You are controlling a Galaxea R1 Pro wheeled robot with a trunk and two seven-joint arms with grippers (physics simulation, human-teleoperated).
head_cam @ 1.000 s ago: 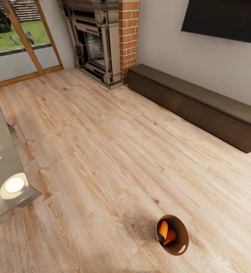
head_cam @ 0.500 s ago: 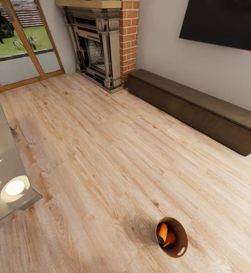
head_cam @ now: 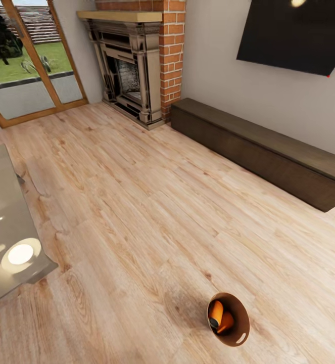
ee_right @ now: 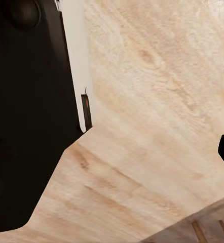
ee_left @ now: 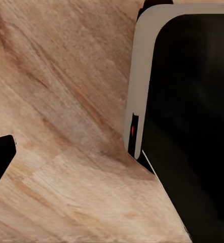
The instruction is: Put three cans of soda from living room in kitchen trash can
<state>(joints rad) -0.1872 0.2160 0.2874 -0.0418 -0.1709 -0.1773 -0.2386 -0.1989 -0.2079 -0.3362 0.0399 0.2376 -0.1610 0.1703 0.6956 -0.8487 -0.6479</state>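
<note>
End effector states unclear; cans of soda (head_cam: 219,315) half-hidden inside tash can (head_cam: 241,337).

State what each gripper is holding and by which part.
Cannot be told: the wrist views show wood floor, no clear jaws. Orange cans lie in the bin.

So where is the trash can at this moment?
In the head view the trash can stands on the wood floor at lower right, orange soda cans inside it, well short of the long dark bench.

The bin (head_cam: 239,331) wall hides part of the cans (head_cam: 217,313); their count is unclear.
</note>
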